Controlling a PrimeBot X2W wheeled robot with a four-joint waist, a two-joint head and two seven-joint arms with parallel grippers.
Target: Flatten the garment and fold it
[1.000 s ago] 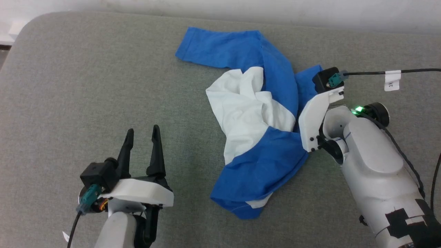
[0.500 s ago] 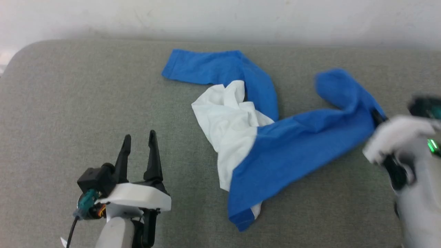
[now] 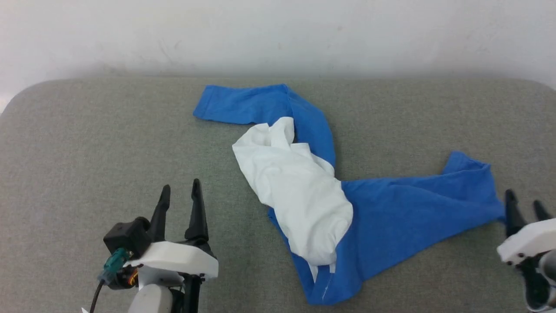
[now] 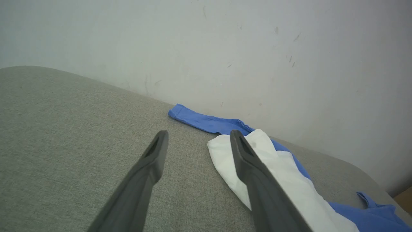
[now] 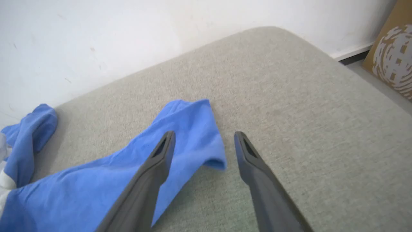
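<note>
- lying crumpled near the middle of the grey padded surface (image 3: pixel 87 130), the garment (image 3: pixel 299 195) is seen in the head view with its white body bunched at the centre.
- its far sleeve (image 3: pixel 243 104), bright blue, is stretched toward 11 o'clock, close to the pale wall (image 3: pixel 278 34).
- its side sleeve (image 3: pixel 425 204), also blue, is laid out fairly flat toward 3 o'clock, with the cuff ending just beside the right pincer (image 3: pixel 524 199).
- a blue fold is partly tucked under the white bunch at 6 o'clock.
- the left pincer (image 3: pixel 180 188) is held at 8 o'clock of the garment, apart from it; its fingers are spread wide and nothing is gripped.
- in the left wrist view mostly grey surface is seen across the gap of the left pincer (image 4: pixel 198 133), and white cloth is seen beyond one finger toward 3 o'clock.
- the right pincer is spread wide too; in the right wrist view (image 5: pixel 204 133) the cuff corner is seen lying slack on the surface under the gap, not clamped.
- whether a finger touches the cloth cannot be told.
- a brown box (image 5: pixel 391 54) with a white pattern is seen at 2 o'clock, beyond the surface's edge.
</note>
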